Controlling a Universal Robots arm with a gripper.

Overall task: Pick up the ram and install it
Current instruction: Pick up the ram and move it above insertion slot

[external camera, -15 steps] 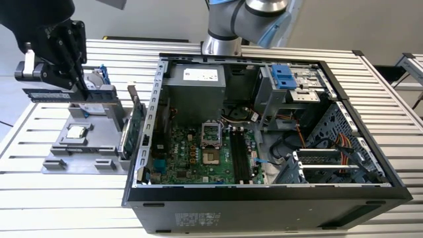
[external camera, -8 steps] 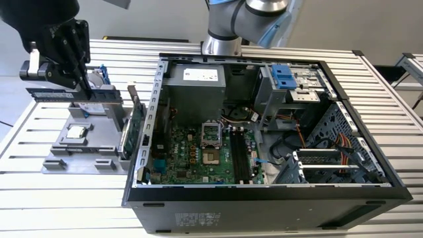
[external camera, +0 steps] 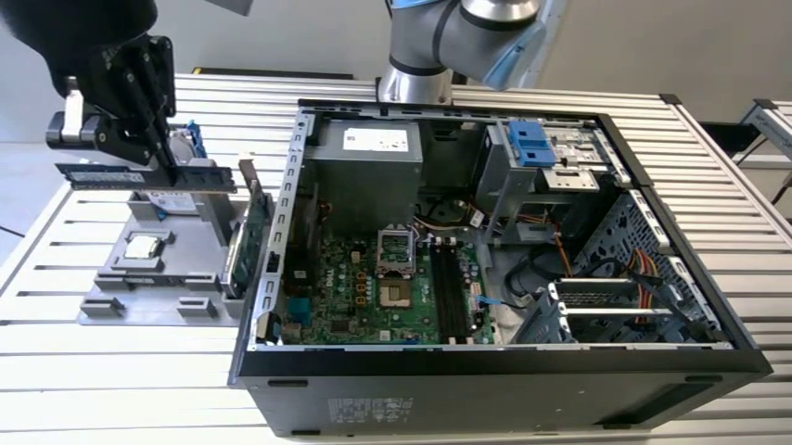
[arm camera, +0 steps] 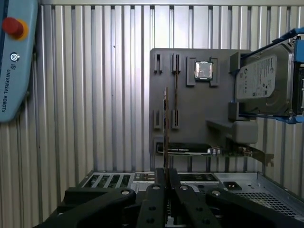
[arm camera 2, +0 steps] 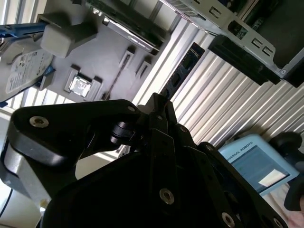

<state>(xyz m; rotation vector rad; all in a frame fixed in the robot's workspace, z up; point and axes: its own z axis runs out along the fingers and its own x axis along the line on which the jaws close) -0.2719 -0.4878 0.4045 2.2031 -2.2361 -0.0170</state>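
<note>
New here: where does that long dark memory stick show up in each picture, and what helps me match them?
Exterior view: the ram lies level in the claw, at the exterior view's left, above the grey tray.
First wrist view: the ram is edge-on, a thin line sticking out of the claw, before the tray.
Second wrist view: the ram is a dark strip beyond the claw, beside the tray.
Shared landmark: the grey tray.

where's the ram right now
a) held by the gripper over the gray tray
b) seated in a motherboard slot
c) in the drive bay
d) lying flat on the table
a: in the exterior view the gripper is shut on the ram, holding it above the gray tray, outside the case.
</note>
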